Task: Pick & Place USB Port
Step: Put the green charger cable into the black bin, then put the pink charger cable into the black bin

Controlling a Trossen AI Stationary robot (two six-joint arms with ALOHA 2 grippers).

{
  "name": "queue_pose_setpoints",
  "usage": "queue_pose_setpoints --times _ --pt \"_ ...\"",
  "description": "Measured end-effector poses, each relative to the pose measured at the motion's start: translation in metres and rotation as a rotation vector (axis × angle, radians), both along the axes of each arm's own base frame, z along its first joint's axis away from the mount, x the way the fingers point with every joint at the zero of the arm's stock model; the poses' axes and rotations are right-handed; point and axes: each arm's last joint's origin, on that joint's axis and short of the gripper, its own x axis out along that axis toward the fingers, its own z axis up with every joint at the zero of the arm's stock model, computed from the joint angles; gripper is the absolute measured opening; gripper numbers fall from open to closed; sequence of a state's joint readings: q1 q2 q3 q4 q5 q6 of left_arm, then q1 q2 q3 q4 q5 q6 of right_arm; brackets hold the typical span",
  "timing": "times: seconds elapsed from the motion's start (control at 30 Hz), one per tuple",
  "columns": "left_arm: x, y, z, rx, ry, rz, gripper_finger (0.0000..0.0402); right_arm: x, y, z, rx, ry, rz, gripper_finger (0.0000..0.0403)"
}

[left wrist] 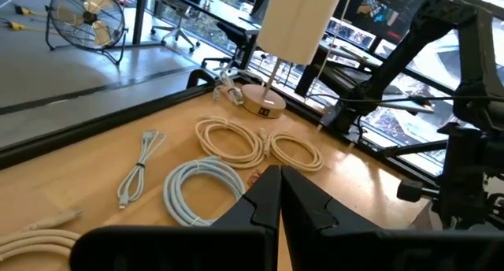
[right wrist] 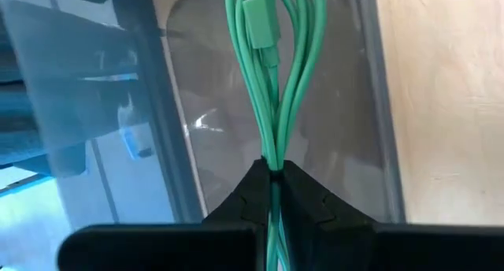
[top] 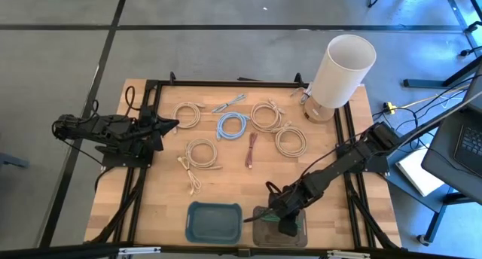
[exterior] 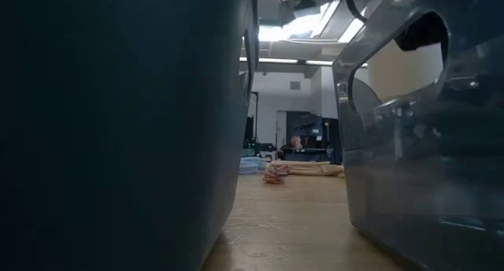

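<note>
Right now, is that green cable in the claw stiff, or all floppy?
Probably floppy: the green cable hangs in long loose loops from the right claw, which is shut on it above the clear bin. It looks thin, so likely light. Its strands would probably flop and spread once let go.

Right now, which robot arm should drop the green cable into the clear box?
The right arm. Its claw is shut on the green cable, hanging over the clear bin. The left claw is shut on nothing, far off at the table's left side.
</note>
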State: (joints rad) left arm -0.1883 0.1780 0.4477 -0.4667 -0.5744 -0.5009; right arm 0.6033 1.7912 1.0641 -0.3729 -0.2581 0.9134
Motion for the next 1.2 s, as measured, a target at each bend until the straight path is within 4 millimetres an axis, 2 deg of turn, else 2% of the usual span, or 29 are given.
queue_pose_setpoints --times 0.33,0.4,0.63,0.7,0.8,0.9,1.03,1.2 --pt "0.000 0.000 0.000 0.001 0.000 0.001 0.0004 -0.001 -0.002 -0.005 -0.009 -0.027 0.035 0.0018" --pt "0.000 0.000 0.000 0.001 0.000 0.001 0.0004 0.002 0.000 -0.003 0.010 -0.062 0.041 0.0042" --pt "0.000 0.000 0.000 0.001 0.000 0.001 0.0004 0.004 0.001 -0.001 0.032 -0.087 0.033 0.0179" --pt "0.000 0.000 0.000 0.007 0.002 0.001 0.0004 0.004 0.001 -0.001 0.031 -0.079 0.026 0.0203" --pt "0.000 0.000 0.000 0.010 0.003 0.008 0.0004 0.005 0.000 0.001 0.030 -0.071 0.015 0.0215" --pt "0.000 0.000 0.000 0.016 0.005 0.007 0.0004 0.014 0.003 0.016 0.044 -0.090 0.013 0.0204" --pt "0.000 0.000 0.000 0.017 0.006 0.008 0.0004 0.027 0.006 0.048 0.027 -0.121 0.039 0.0173" --pt "0.000 0.000 0.000 0.017 0.006 0.008 0.0004 0.041 -0.003 0.103 -0.178 -0.197 0.023 0.0135"
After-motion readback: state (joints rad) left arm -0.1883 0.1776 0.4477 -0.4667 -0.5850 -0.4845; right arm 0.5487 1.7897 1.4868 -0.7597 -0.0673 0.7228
